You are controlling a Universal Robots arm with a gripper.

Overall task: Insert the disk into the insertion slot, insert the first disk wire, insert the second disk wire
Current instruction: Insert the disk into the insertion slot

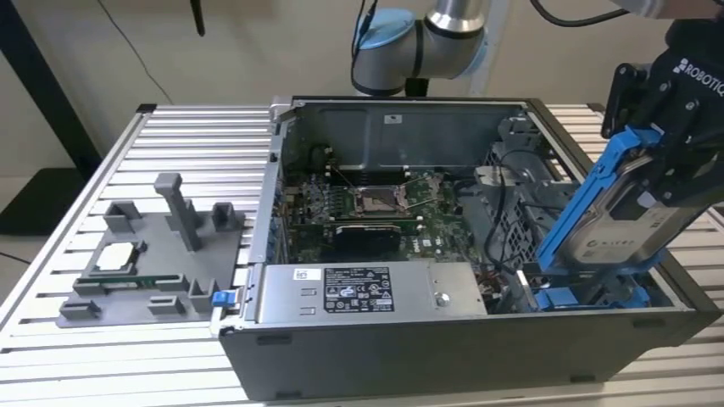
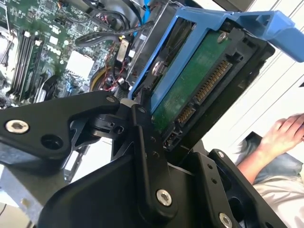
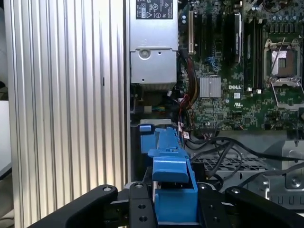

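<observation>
The gripper [image 1: 665,174] is clamped on the disk [image 1: 611,222], with its black fingers [image 2: 146,152] pressing the blue carrier frame from both sides. The disk hangs tilted just below the gripper, over the open computer case [image 1: 453,360] on the bench [image 1: 192,144]. Its lower end is at the blue tabs of the insertion slot [image 1: 582,297]; I cannot tell whether it has entered. Beyond the gripper, inside the case, lie the motherboard [image 1: 374,203] and the silver power-supply box [image 1: 362,292]. A person's hand [image 2: 285,133] shows beside the gripper.
</observation>
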